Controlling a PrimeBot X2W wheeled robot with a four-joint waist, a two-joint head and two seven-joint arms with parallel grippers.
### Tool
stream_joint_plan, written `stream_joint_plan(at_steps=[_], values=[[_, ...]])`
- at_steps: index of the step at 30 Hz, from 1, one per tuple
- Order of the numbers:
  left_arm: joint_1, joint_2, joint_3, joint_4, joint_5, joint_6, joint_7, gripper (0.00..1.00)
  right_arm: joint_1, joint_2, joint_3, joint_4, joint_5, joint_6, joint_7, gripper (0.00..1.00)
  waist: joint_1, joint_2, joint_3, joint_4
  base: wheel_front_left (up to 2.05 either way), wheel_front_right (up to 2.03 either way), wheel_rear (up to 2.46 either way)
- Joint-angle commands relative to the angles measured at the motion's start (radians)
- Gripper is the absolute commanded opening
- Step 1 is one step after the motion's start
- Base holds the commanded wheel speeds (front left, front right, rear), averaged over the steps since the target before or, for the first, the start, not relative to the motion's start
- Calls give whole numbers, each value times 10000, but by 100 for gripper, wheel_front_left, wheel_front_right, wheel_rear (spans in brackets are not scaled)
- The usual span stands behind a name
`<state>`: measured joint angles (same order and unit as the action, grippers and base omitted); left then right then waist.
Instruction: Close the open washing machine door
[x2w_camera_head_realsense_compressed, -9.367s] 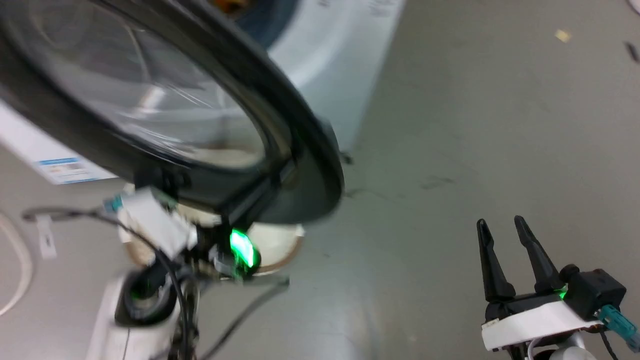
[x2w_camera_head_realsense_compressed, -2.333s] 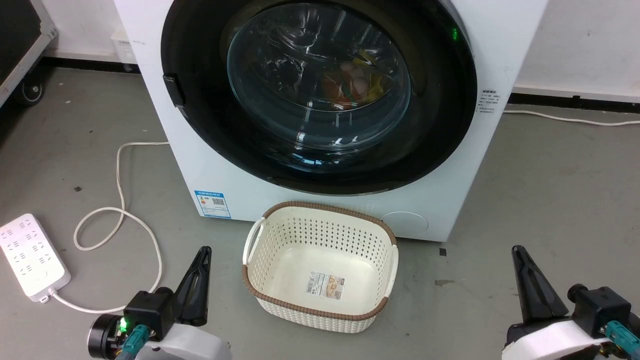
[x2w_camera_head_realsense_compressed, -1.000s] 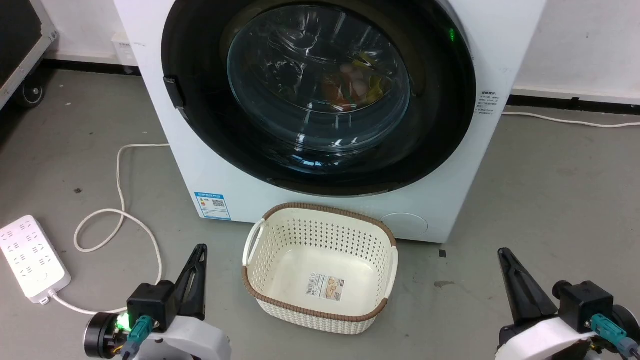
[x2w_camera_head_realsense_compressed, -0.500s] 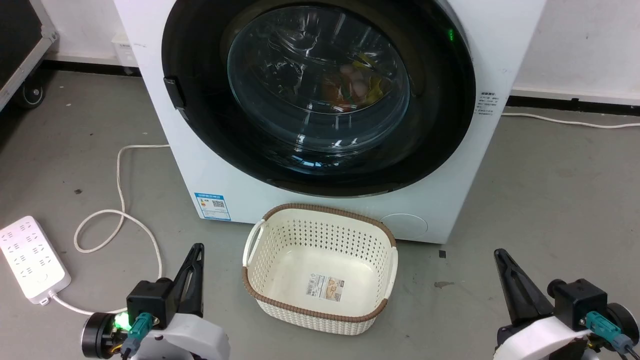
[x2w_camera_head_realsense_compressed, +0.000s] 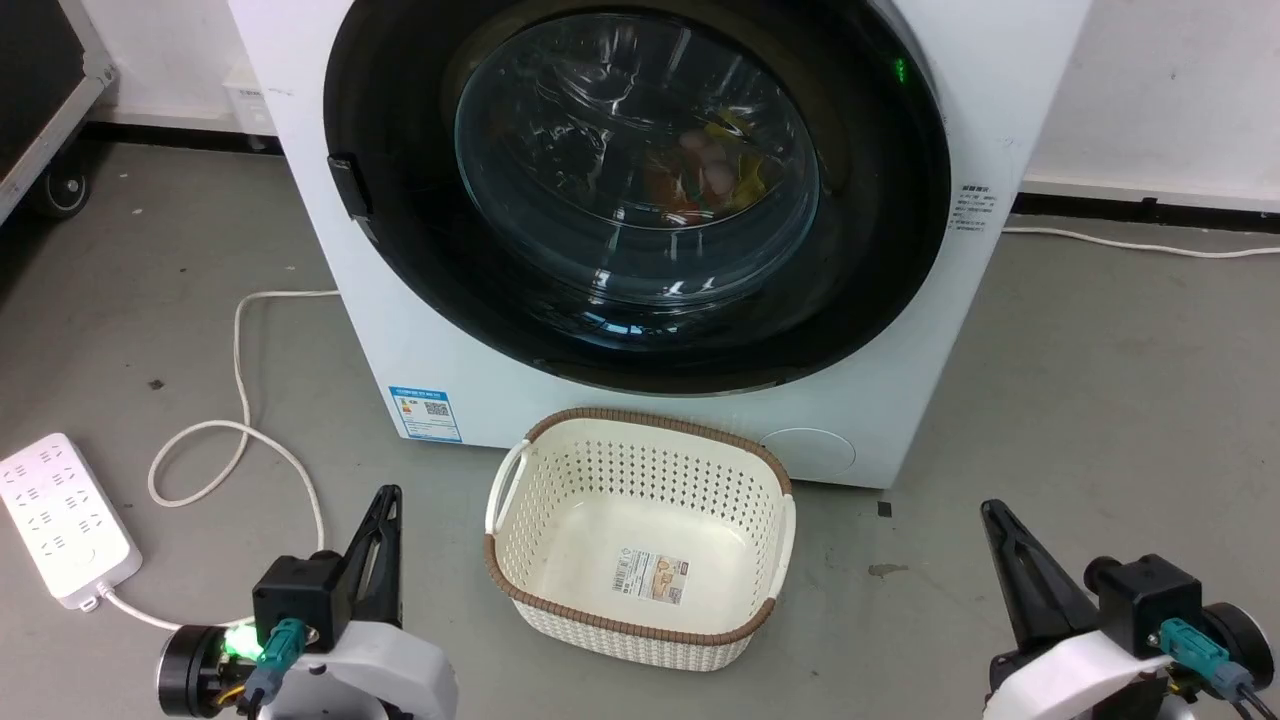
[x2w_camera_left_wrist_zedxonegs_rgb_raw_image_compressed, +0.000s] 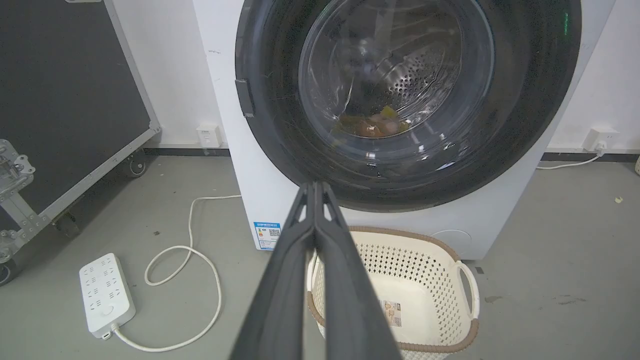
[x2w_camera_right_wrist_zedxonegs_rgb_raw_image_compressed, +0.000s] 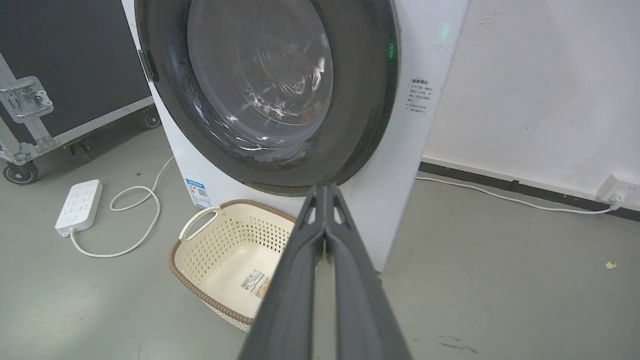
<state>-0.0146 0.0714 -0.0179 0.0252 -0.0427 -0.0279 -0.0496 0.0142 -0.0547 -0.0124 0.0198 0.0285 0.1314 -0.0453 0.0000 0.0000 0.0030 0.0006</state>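
Glossy black and round, the washing machine door (x2w_camera_head_realsense_compressed: 640, 190) with its bulging clear glass window sits shut flush against the big white box-shaped washing machine (x2w_camera_head_realsense_compressed: 410, 340). Low in front, the left gripper (x2w_camera_head_realsense_compressed: 386, 500) and right gripper (x2w_camera_head_realsense_compressed: 993, 512) each have their dark fingers pressed together, holding nothing. They flank a cream perforated plastic basket (x2w_camera_head_realsense_compressed: 640, 465) with a brown rim, which stands on the grey floor (x2w_camera_head_realsense_compressed: 1100, 400).

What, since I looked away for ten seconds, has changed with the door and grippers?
The washing machine door, then swung open near the left gripper, now sits shut against the washing machine. The right gripper, then open, is shut; both grippers have drawn back low. Basket and power strip stayed put lately.
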Motion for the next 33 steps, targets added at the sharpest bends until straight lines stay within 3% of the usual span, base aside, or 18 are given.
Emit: stream_joint_plan(at_steps=[1, 33], values=[[121, -63, 34, -53, 125, 68, 64, 0, -114, 38, 22, -82, -77, -6, 79, 0, 0, 0, -2, 0, 0, 0, 0], [146, -212, 179, -252, 427, 279, 496, 0, -142, 45, 124, -198, -285, -7, 453, 0, 0, 0, -30, -6, 0, 0, 0]])
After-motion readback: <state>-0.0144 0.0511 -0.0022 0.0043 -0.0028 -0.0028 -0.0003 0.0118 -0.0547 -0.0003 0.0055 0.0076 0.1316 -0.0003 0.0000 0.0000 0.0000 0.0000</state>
